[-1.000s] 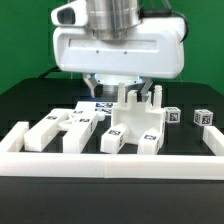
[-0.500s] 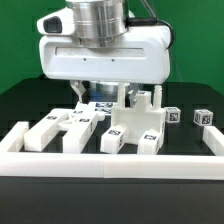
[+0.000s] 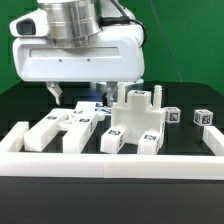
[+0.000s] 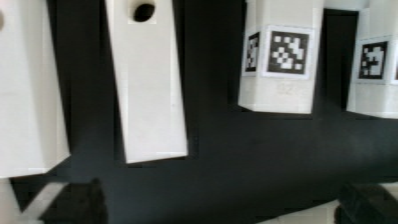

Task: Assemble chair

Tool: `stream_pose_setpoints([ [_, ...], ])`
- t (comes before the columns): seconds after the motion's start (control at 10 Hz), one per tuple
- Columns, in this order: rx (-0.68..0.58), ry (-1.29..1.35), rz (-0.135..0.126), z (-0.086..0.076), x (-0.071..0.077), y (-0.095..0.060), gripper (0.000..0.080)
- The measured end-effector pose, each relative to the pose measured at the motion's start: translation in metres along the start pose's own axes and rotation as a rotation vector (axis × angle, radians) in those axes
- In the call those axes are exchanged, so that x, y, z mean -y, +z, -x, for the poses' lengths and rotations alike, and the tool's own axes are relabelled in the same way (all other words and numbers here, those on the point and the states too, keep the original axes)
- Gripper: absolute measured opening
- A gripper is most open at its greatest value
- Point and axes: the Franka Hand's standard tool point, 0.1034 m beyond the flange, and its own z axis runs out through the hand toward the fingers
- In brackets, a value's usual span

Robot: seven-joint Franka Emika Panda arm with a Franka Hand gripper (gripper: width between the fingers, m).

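We are seeing the chair [image 3: 135, 120] only partly joined, with loose bars [image 3: 47, 131] lying on the desk [image 3: 22, 108], while the gripper [image 3: 78, 93] is hanging wide open and holding nothing.

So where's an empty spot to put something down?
Bare black table lies between the joined chair piece and the rail on the exterior view's right, in front of two small cubes. The loose parts on its left are crowded.

Joined cluster [image 3: 135, 120] — white, blocky, tagged, pegs pointing up, standing centre. Loose bars [image 3: 45, 133] — white, lying flat, exterior view's left.
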Motion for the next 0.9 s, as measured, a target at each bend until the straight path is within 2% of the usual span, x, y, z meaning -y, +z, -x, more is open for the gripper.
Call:
stream_pose_setpoints([
  [0.3,0.0,-0.025,-0.001,0.0,-0.003,0.0,0.0649],
  [0.6,-0.006,-0.135,-0.006,0.004,-0.026,0.004,0.0649],
  [0.9,-0.017,-0.141,0.003,0.007,-0.028,0.013,0.0649],
])
